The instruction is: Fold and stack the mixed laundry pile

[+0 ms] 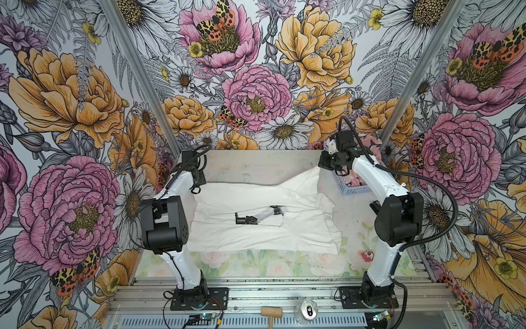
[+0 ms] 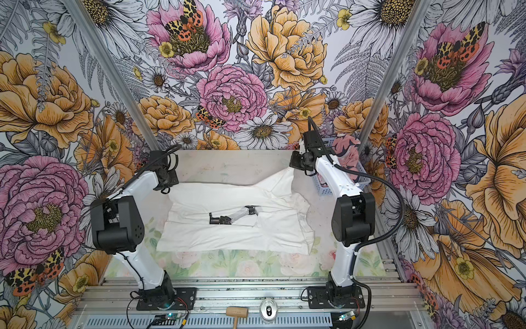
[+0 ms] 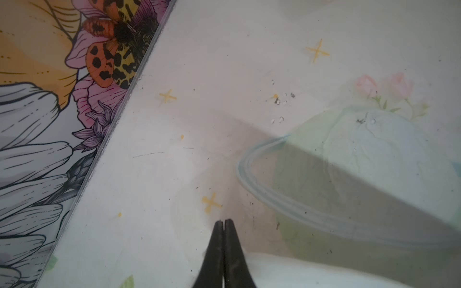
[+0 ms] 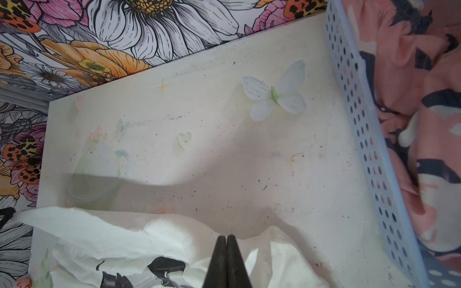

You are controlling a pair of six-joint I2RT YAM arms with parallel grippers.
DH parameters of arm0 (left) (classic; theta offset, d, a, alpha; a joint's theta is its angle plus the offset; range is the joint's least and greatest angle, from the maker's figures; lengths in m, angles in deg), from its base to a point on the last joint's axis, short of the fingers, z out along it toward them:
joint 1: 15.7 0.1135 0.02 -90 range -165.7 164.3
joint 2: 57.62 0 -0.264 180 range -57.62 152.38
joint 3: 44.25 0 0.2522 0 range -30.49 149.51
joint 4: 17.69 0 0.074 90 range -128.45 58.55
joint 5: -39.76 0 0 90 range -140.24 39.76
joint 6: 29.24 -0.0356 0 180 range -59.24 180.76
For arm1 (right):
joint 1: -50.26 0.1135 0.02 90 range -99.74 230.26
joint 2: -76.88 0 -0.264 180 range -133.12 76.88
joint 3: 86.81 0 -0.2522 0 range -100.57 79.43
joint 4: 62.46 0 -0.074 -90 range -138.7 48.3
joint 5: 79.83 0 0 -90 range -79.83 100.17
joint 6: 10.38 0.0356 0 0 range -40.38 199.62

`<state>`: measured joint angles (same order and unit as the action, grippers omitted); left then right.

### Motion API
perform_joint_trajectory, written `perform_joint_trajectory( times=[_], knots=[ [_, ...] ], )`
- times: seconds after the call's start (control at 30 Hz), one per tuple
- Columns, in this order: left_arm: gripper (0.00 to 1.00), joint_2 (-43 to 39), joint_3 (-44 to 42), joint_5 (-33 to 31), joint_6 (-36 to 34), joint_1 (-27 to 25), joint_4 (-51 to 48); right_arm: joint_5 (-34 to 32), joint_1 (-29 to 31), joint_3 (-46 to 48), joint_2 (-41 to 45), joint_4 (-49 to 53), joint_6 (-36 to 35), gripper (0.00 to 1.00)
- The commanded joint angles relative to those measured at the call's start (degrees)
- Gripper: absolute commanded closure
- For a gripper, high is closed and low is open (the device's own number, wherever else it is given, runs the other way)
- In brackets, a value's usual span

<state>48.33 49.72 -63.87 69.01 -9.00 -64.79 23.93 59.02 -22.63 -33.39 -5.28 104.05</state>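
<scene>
The white T-shirt (image 1: 256,233) (image 2: 227,236) lies spread across the middle of the table, collar to the right, with a black-and-grey print showing through a fold. Its far edge hangs slack between my two grippers and tents up at both ends. My left gripper (image 1: 200,182) (image 3: 224,221) is shut on the shirt's far left corner, with cloth (image 3: 311,271) trailing from one side of the fingers. My right gripper (image 1: 323,168) (image 4: 226,235) is shut on the far right edge (image 4: 124,237). The pink garment (image 2: 345,151) (image 4: 411,99), printed in navy and white, fills the basket.
The light blue perforated basket (image 1: 345,185) (image 4: 356,99) stands at the back right, close beside my right arm. Flowered walls close in the back and both sides. A wooden mallet (image 1: 271,312) and a can (image 1: 308,310) lie on the front rail between the arm bases.
</scene>
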Motion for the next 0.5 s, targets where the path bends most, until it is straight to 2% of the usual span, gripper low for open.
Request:
perform_joint_trajectory(
  times=[0.0,0.27,0.47],
  knots=[
    [1.0,3.19,3.64,0.62,-2.31,-0.46,3.4,-0.84,-0.96,-4.91,-1.26,-2.29,-0.66,1.0],
    [1.0,9.33,8.07,1.28,-3.21,-0.52,4.78,1.13,-1.9,-6.76,-4.98,-2.2,-0.36,1.0],
    [1.0,6.84,2.37,1.03,-2.63,-0.45,6.08,2.61,-1.9,-2.3,-2.53,-2.29,0.11,1.0]
  ],
)
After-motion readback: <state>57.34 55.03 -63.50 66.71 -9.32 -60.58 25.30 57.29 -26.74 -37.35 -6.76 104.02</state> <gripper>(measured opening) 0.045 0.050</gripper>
